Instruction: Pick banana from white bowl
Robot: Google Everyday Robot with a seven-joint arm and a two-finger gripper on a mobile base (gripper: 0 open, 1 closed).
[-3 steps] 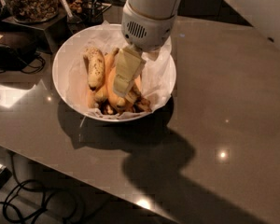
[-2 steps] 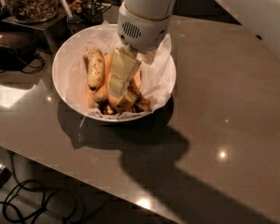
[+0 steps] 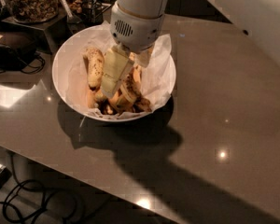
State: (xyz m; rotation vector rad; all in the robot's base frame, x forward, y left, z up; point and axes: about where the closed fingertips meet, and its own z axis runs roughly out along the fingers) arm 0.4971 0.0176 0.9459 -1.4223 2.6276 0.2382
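The hand point(image 3: 113, 84) reaches down over the white bowl point(image 3: 61, 64), which stands on the dark worktop point(image 3: 224, 101). Whether it is clamped on anything, I cannot tell. The golden-brown banana point(image 3: 127, 91) lies among the fruit just beside the hand, on the crumpled paper lining point(image 3: 157, 73). A paler speckled banana point(image 3: 95, 68) lies on the other side.

Glossy grey-brown table point(image 3: 224, 78) shows light glints, black cables point(image 3: 32, 202) lie on dark floor point(image 3: 84, 213) lower left, snack jars point(image 3: 30, 1) stand rear left, pincer point(image 3: 116, 85) hangs over the white bowl point(image 3: 60, 78).
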